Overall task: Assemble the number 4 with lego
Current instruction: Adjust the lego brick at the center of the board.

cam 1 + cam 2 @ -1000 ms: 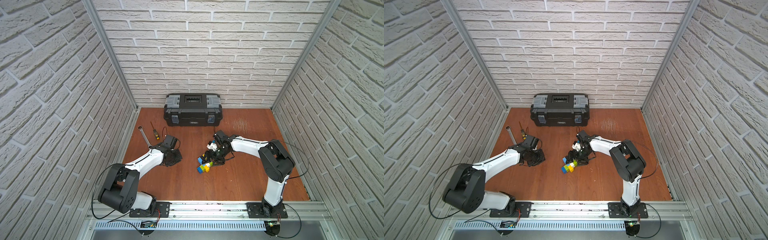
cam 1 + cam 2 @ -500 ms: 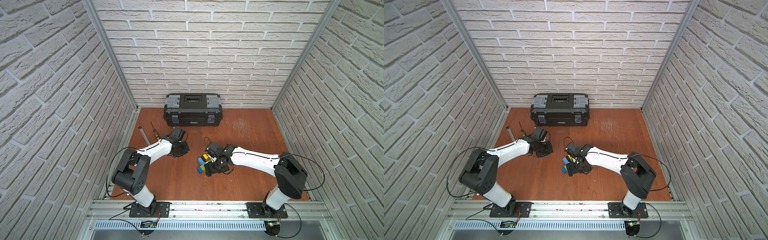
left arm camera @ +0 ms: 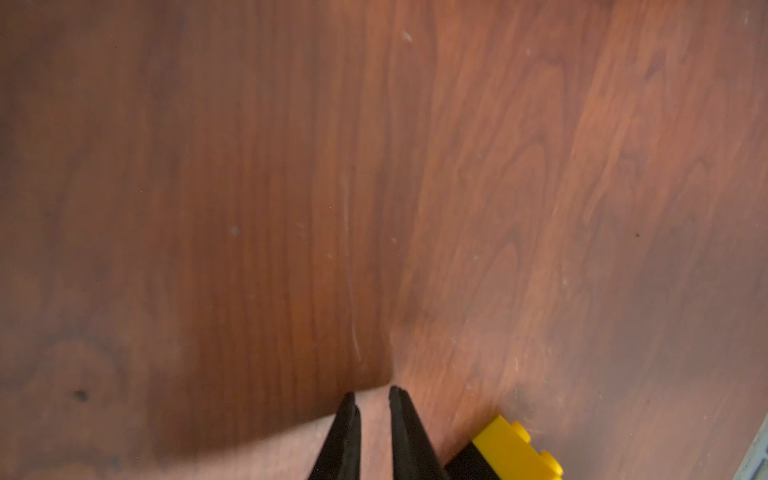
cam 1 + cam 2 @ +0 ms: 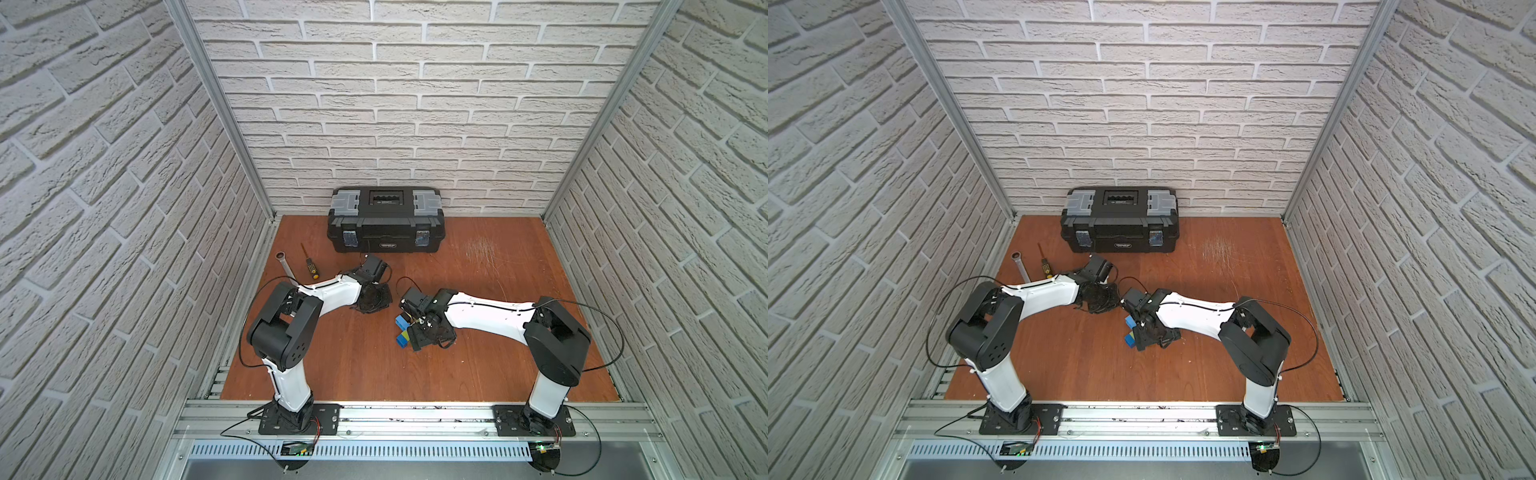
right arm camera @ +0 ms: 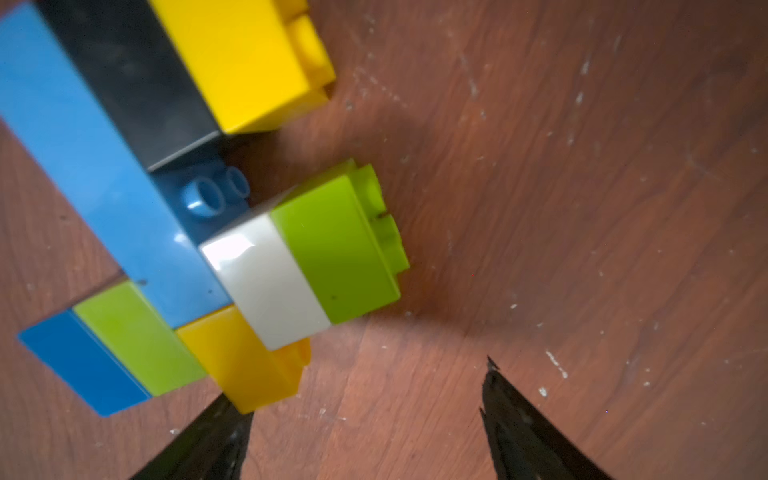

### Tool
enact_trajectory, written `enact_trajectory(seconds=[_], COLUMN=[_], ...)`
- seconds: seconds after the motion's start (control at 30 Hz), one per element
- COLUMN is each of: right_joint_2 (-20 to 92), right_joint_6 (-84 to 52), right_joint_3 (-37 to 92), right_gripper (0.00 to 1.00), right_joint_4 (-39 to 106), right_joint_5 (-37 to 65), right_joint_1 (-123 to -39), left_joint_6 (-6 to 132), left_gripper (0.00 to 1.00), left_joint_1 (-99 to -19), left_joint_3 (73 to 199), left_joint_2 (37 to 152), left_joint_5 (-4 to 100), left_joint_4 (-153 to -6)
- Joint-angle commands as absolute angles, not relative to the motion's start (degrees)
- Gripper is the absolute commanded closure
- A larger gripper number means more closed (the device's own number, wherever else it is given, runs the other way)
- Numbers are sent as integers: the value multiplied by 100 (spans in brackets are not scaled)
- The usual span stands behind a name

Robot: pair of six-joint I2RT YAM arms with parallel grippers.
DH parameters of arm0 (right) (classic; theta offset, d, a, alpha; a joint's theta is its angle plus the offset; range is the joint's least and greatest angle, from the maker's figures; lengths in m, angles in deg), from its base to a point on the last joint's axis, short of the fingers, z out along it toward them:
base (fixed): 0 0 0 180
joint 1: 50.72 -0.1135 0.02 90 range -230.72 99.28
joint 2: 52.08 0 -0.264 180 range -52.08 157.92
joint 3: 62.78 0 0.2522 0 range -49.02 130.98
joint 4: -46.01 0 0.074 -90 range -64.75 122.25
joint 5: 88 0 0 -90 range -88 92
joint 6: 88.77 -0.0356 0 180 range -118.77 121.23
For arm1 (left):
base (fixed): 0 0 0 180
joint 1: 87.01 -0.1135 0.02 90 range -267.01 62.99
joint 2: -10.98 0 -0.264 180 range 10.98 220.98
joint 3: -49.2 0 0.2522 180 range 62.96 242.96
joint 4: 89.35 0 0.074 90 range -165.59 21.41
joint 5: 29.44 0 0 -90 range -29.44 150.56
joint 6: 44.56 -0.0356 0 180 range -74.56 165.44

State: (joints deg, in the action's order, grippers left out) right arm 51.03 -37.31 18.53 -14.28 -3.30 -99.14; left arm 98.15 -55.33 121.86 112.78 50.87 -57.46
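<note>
The left gripper [image 3: 372, 392] has its fingers drawn narrow, with only a thin slit between the tips and nothing in it, low over the bare wooden table [image 3: 249, 208]. A yellow brick [image 3: 515, 453] seated on a black one [image 3: 469, 465] lies just beside its fingers.

The right gripper [image 5: 361, 399] stands wide and empty. One finger [image 5: 216, 436] reaches a yellow brick [image 5: 245, 365] at the edge of the number 4 [image 5: 95, 166]; whether they touch I cannot tell.

The figure lies flat on the table. Along its long blue brick [image 5: 62, 116] sit a black brick [image 5: 124, 75] capped with yellow [image 5: 237, 62], and a white brick [image 5: 266, 282] capped with lime green [image 5: 340, 249], with two bare studs between them. On the other side are a lime green brick [image 5: 133, 336], a darker blue one [image 5: 79, 361] and the yellow one.

In both top views the figure [image 4: 401, 332] [image 4: 1130, 332] lies in front of the toolbox [image 4: 385, 224] [image 4: 1119, 226], well apart from it. The right wrist covers most of it, so little more than blue ends and some lime green shows.

The left gripper hangs between toolbox and figure. A screwdriver [image 4: 309, 266] and a metal tube [image 4: 286, 266] lie near the toolbox's left front corner.
</note>
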Motion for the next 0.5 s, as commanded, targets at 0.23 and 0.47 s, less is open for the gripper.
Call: enact_trajectory(seconds=[0.23, 0.47], right_joint_2=[4829, 4897], right_joint_6=[-3431, -3357], right_joint_3=[1697, 1787], right_gripper=[17, 17], right_joint_4=[-1566, -1629], right_joint_5=[-486, -544], right_joint_1=[-9358, -9249], left_joint_6=[10075, 10320], left_gripper=[85, 86], left_joint_1=[-5294, -5081], left_joint_3=[11540, 11190], left_joint_2=[11088, 10785], left_joint_5=[5199, 5229], left_joint_4=[-6096, -6219])
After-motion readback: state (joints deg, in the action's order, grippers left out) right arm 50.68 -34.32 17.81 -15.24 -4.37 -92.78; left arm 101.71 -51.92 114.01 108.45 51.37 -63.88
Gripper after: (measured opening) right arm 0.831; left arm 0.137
